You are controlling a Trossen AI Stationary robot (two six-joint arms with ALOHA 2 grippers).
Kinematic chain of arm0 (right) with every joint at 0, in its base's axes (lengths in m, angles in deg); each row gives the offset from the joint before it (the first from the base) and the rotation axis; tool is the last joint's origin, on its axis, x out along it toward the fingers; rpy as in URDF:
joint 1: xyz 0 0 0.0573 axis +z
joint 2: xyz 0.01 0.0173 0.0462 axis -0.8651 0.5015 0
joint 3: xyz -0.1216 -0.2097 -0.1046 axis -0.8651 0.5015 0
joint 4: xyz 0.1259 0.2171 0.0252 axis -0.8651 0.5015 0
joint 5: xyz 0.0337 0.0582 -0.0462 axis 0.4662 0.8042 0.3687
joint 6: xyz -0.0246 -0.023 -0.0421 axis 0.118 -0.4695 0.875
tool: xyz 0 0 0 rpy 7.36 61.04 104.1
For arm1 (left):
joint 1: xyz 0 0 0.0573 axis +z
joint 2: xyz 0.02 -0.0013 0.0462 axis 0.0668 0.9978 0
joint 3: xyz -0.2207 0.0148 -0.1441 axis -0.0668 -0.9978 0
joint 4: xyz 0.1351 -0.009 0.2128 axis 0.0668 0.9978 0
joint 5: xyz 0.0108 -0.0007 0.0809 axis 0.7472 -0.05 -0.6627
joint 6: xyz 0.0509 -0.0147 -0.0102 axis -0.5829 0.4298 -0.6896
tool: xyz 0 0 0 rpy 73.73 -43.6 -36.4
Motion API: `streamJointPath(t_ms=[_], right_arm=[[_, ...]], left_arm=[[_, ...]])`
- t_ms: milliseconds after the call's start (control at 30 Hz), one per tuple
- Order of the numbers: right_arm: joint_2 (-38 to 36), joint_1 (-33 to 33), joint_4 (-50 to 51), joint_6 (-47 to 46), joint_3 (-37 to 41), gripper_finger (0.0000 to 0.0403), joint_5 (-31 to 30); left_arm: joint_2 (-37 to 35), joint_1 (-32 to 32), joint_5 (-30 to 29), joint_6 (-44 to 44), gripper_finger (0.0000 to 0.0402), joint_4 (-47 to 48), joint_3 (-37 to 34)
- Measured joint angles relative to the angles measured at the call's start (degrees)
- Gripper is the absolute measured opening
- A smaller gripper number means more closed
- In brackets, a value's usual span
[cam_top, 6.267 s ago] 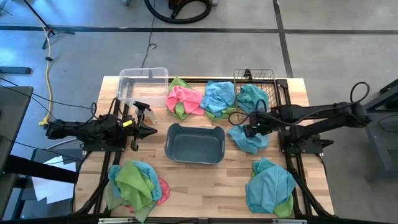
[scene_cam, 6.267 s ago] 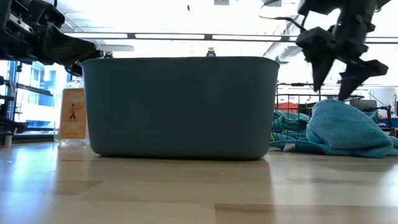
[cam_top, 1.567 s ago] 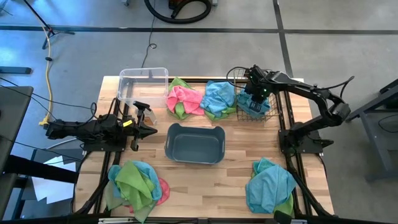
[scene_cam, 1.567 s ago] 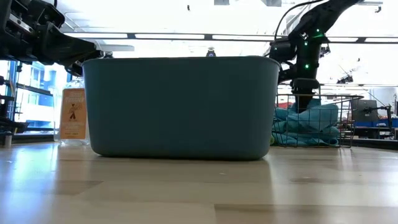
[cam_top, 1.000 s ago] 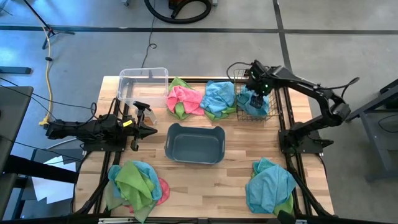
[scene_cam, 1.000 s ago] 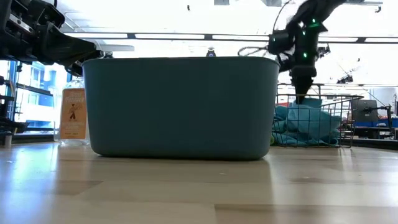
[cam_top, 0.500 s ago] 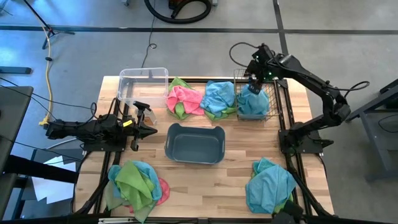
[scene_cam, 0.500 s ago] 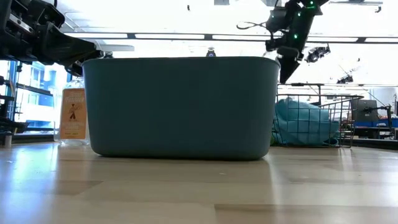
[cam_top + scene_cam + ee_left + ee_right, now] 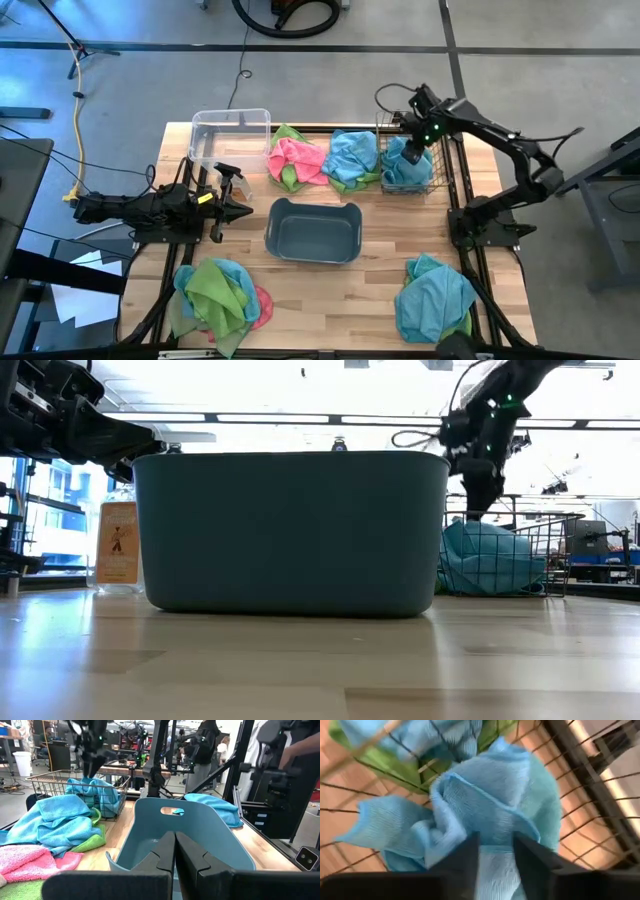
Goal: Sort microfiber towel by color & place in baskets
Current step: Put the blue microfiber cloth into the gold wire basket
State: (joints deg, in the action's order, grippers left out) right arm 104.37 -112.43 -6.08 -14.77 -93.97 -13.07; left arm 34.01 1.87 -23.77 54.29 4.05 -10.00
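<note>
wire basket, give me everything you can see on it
The wire basket is a small dark rectangular mesh container, upright at the table's far right corner. Its thin wire walls are see-through. Blue towels fill it in a crumpled heap reaching about to the rim. A blue and green towel pile lies against its left side. The right tool hangs just over the heap inside the rim; contact with the wire can't be told.

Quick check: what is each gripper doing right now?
Left gripper: closed, empty.
Right gripper: over the wire basket, fingers astride the blue towel; grip cannot be told.
</note>
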Motion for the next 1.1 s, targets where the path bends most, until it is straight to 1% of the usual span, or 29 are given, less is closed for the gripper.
streamJointPath(t_ms=[67, 100, 133, 267, 367, 467, 600, 700, 800, 933, 1100], right_arm=[[0.0, 0.0, -2.9, -0.5, 3.3, 0.0032, 0.0], [0.0, 0.0, -4.2, -1.2, 4.8, 0.0017, 0.0], [0.0, 0.0, -5.8, -2.0, 6.4, 0.0013, 0.0], [0.0, 0.0, -12.2, -4.9, 12.5, 0.0033, -0.1], [0.0, 0.0, -15.6, -6.7, 15.1, 0.0027, -0.3], [0.0, 0.0, -16.3, -8.0, 15.6, 0.0011, -0.4], [0.0, 0.0, -13.8, -7.9, 12.2, 0.0002, -0.7], [0.0, 0.1, -11.2, -7.9, 7.5, 0.0012, -4.2], [0.0, 0.0, -9.3, -7.7, 2.1, 0.0031, -7.7], [0.0, -0.7, -6.6, -7.4, -5.0, 0.0074, -7.1], [0.0, -0.7, -3.6, -11.4, -11.5, 0.0147, -6.0]], left_arm=[[0.0, 0.0, 0.0, 0.0, 0.0, 0.0, 0.0], [0.0, 0.0, 0.0, 0.0, 0.0, 0.0, 0.0], [0.0, 0.0, 0.0, 0.0, 0.0, 0.0, 0.0], [0.0, 0.0, 0.0, 0.0, 0.0, 0.0, 0.0], [0.0, 0.0, 0.0, 0.0, 0.0, 0.0, 0.0], [0.0, 0.0, 0.0, 0.0, 0.0, 0.0, 0.0], [0.0, 0.0, 0.0, 0.0, 0.0, 0.0, 0.0], [0.0, 0.0, 0.0, 0.0, 0.0, 0.0, 0.0], [0.0, 0.0, 0.0, 0.0, 0.0, 0.0, 0.0], [0.0, 0.0, 0.0, 0.0, 0.0, 0.0, 0.0], [0.0, 0.0, 0.0, 0.0, 0.0, 0.0, 0.0]])
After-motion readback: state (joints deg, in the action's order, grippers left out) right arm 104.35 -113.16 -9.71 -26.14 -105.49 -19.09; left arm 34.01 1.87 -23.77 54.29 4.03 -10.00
